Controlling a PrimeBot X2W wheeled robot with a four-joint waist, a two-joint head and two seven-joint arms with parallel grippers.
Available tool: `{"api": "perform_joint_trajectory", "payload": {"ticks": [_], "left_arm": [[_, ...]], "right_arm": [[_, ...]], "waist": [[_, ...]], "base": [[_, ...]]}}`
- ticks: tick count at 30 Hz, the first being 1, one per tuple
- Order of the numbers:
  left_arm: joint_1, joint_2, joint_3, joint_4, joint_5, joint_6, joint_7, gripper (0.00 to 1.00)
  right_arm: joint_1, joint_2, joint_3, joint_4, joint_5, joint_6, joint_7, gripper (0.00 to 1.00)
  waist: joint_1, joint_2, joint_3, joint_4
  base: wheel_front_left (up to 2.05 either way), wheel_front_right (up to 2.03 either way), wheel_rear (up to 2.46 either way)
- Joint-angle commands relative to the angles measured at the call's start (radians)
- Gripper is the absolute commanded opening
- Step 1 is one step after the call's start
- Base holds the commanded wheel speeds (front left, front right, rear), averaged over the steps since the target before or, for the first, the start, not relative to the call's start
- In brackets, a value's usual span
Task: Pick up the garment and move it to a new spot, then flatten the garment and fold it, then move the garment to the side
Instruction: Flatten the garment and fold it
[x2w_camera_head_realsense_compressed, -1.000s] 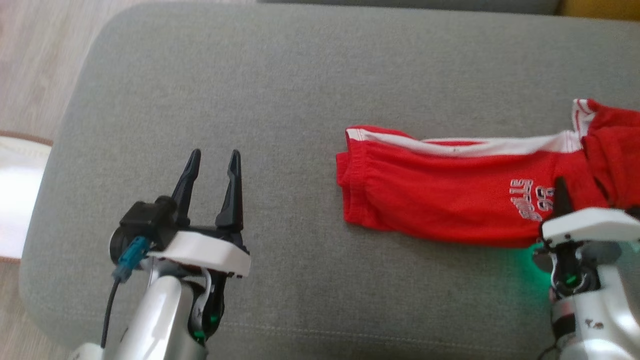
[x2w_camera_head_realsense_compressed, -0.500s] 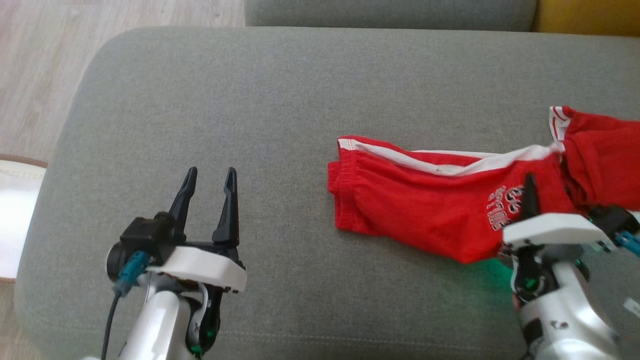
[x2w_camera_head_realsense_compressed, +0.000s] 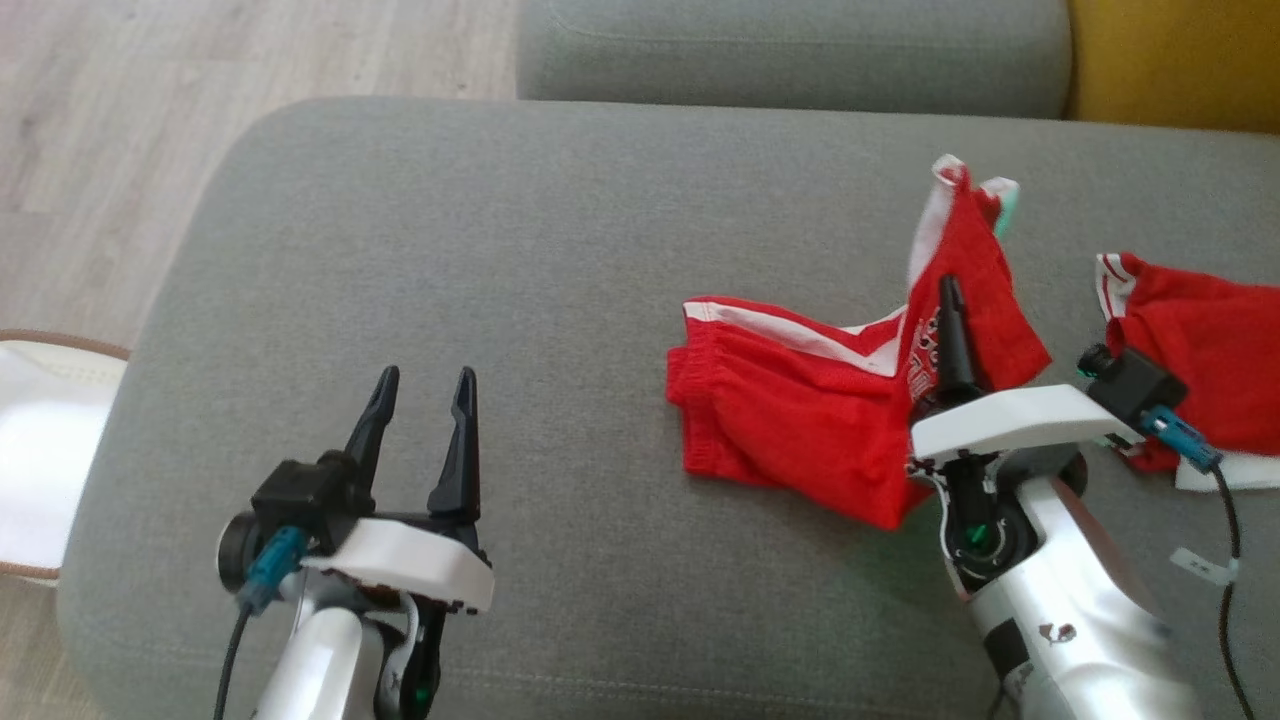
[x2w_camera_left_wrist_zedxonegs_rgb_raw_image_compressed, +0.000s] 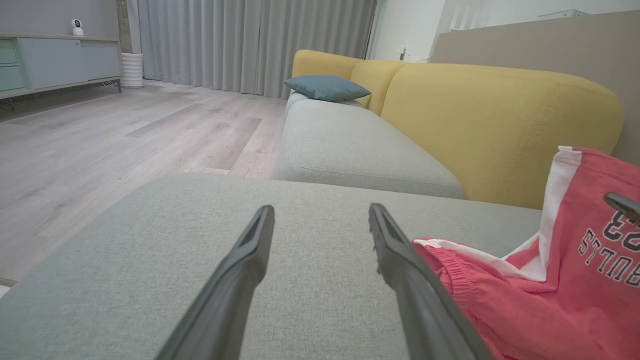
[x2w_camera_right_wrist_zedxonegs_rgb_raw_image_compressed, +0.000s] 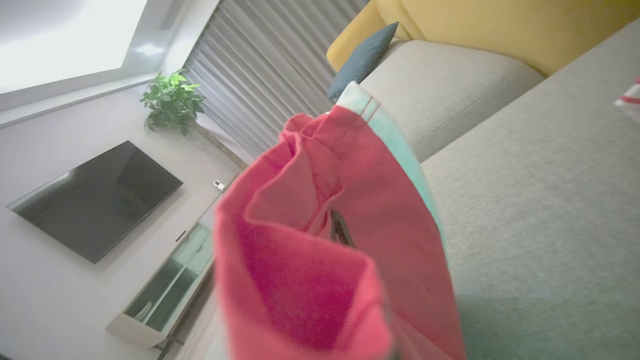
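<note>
On the grey cushion (x2w_camera_head_realsense_compressed: 560, 230), the red shorts (x2w_camera_head_realsense_compressed: 800, 420) lie right of centre, long axis running left to right. The right claw (x2w_camera_head_realsense_compressed: 950, 300) pinches their raised right end; the left claw (x2w_camera_head_realsense_compressed: 427, 375), spread and empty, sits well left of them.

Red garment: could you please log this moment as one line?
step: fold | right gripper: shut on red garment, one end raised off grey cushion | left gripper: open, empty

Grey seat (x2w_camera_head_realsense_compressed: 500, 250) under the left gripper (x2w_camera_left_wrist_zedxonegs_rgb_raw_image_compressed: 321, 210); ahead of it a yellow sofa back (x2w_camera_left_wrist_zedxonegs_rgb_raw_image_compressed: 500, 120), blue cushion (x2w_camera_left_wrist_zedxonegs_rgb_raw_image_compressed: 327, 87) and grey curtains (x2w_camera_left_wrist_zedxonegs_rgb_raw_image_compressed: 250, 45); wood floor (x2w_camera_left_wrist_zedxonegs_rgb_raw_image_compressed: 125, 140) and a cabinet (x2w_camera_left_wrist_zedxonegs_rgb_raw_image_compressed: 60, 60) to its left.
</note>
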Motion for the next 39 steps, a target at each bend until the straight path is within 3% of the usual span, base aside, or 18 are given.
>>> {"api": "perform_joint_trajectory", "payload": {"ticks": [1,11,29,30,31,32,39], "left_arm": [[-0.019,0.008,0.032,-0.031,0.005,-0.001,-0.012,1.00],[0.004,0.008,0.020,-0.034,-0.002,0.006,-0.012,1.00],[-0.012,0.008,-0.006,-0.037,-0.019,0.012,-0.012,1.00],[-0.014,0.008,-0.006,-0.037,-0.020,0.012,-0.012,1.00],[-0.016,0.008,-0.007,-0.036,-0.021,0.012,-0.012,1.00],[-0.018,0.008,-0.007,-0.035,-0.021,0.012,-0.012,1.00],[-0.027,0.008,-0.008,-0.033,-0.026,0.016,-0.012,1.00]], "right_arm": [[-0.028,0.003,0.037,-0.045,0.012,0.007,-0.012,0.00],[-0.024,0.003,0.178,-0.053,0.059,0.007,-0.012,0.00],[-0.091,0.003,0.390,0.122,0.101,0.007,-0.012,0.00],[-0.093,0.003,0.407,0.131,0.103,0.007,-0.012,0.30],[-0.095,0.003,0.421,0.141,0.105,0.007,-0.012,0.92],[-0.096,0.003,0.434,0.148,0.113,0.007,-0.012,1.00],[-0.103,0.003,0.569,0.193,0.194,0.007,0.008,1.00]], "waist": [[0.0000,0.0000,-0.012,0.013],[0.0000,0.0000,-0.025,0.067],[0.0000,0.0000,0.022,0.127],[0.0000,0.0000,0.024,0.128],[0.0000,0.0000,0.026,0.130],[0.0000,0.0000,0.027,0.131],[0.0000,0.0000,0.030,0.133]], "base": [[0.00,0.00,0.00],[0.00,0.00,0.00],[0.00,0.00,0.00],[0.00,0.00,0.00],[0.00,0.00,0.00],[0.00,0.00,0.00],[0.00,0.00,0.00]]}}
